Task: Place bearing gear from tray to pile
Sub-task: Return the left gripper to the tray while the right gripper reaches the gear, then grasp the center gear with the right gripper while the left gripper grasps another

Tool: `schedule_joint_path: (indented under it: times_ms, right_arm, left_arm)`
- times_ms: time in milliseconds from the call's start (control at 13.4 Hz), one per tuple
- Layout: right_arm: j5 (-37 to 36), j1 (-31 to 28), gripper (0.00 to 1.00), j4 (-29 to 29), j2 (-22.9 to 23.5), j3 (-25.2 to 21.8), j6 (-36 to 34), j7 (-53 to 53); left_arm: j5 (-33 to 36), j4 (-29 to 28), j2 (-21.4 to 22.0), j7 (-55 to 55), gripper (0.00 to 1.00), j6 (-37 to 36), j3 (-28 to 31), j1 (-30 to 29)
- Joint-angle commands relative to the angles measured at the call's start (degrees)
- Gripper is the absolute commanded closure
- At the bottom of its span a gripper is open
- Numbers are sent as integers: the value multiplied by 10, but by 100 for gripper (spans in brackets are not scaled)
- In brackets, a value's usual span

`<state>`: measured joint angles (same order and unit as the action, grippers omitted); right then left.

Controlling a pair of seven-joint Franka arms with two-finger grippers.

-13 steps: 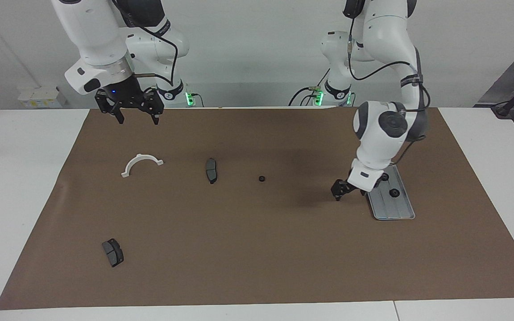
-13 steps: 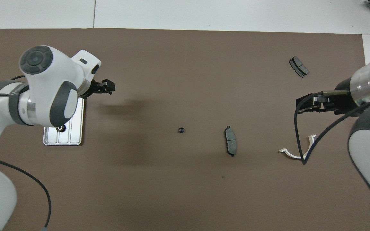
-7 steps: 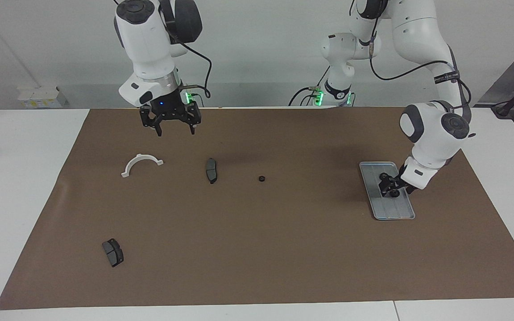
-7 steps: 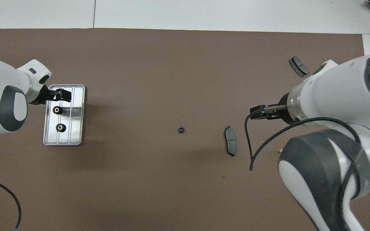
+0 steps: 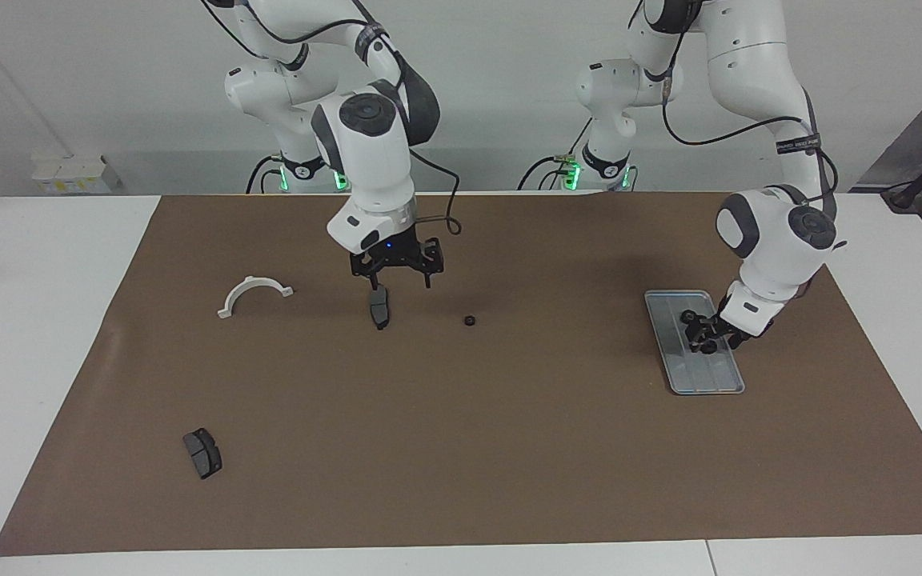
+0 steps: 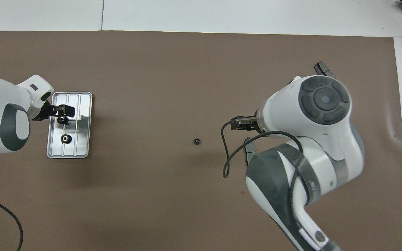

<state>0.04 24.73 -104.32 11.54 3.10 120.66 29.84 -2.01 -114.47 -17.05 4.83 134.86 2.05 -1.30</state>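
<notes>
Moved since the earlier frame: right hand (image 5: 401,282), swung out from the robots' edge of the mat (image 5: 509,440) to above the nearer brake pad (image 5: 378,306), fingers apart, nothing held. Also moved: left hand (image 5: 701,334), down on the tray (image 5: 709,376) at the bearing gear (image 6: 61,119) farther from the robots. Fingers still apart, not yet clamped on it.

Risks, working across the facing view:
- Could knock the brake pad if lowered further, with the right hand hanging above it. Probably going for that pad.
- Could leave the pile more scattered if a gear is dropped carelessly. Already loose, with a lone gear (image 5: 469,322) lying on the mat between pad and tray.
- Could pinch the small gear off-centre on the tray, so that it slips, rolls along the ridges or flicks out. Could also drag the light tray if a fingertip catches a ridge or the rim.

Count:
- one white half-ring bracket (image 5: 254,294)
- two brake pads, the second (image 5: 202,453) well apart toward the counter (image 5: 45,320) edge farthest from the robots
- three bearing gears: one loose, two on the tray, the other (image 6: 65,138) nearer the robots
- one tray
- two hands
</notes>
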Motion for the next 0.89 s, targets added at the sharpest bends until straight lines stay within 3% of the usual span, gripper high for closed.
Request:
schedule_joint_path:
  times_ms: [0, 224, 447, 597, 820]
  right_arm:
    - [-5, 25, 0, 7, 37, -3, 40, 49]
    - [-11, 55, 0, 16, 80, -3, 82, 92]
    - [-77, 83, 0, 57, 142, -2, 93, 183]
    - [-77, 87, 0, 54, 151, -2, 113, 197]
    - [-73, 105, 12, 54, 172, -2, 139, 234]
  left_arm:
    - [-2, -29, 3, 11, 25, 44, -6, -9]
    - [-2, -44, 3, 20, 28, 52, -6, -9]
    - [-2, -48, 3, 30, 32, 51, -6, -14]
    - [-3, -50, 4, 29, 40, 45, -6, -13]
    - [-2, -58, 7, 29, 55, 45, -6, -14]
